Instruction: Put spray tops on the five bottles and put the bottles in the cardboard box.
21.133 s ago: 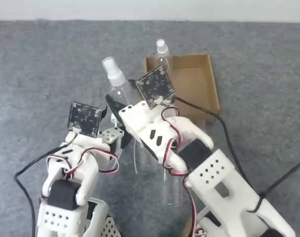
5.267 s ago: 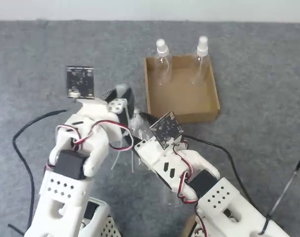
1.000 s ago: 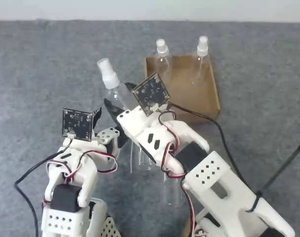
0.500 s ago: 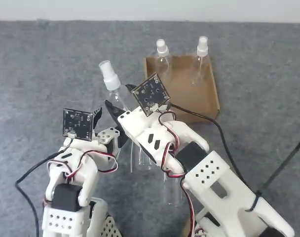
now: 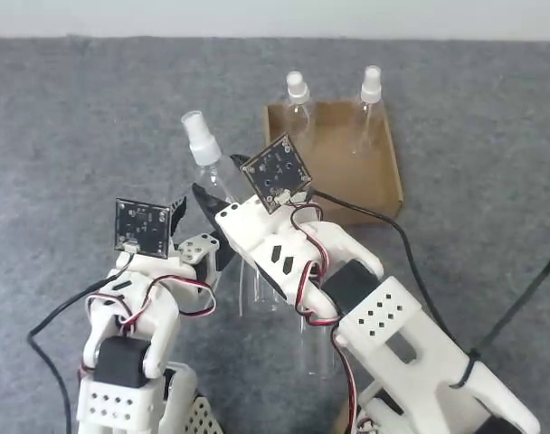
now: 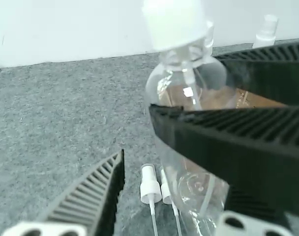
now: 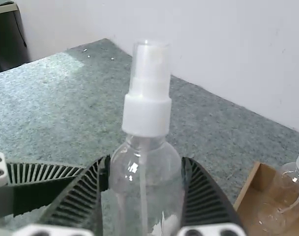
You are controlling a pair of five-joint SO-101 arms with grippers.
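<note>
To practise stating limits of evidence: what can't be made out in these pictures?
High view: lower body of the held bottle, hidden by the right arm.
High view: how many clear bottles stand beneath that arm, which covers them.
Left wrist view: tubes of the loose spray tops, cut off by the edge.

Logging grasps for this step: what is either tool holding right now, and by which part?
The right tool grips the capped bottle by its clear shoulder, just under the spray top. The left tool is open, holding nothing.
</note>
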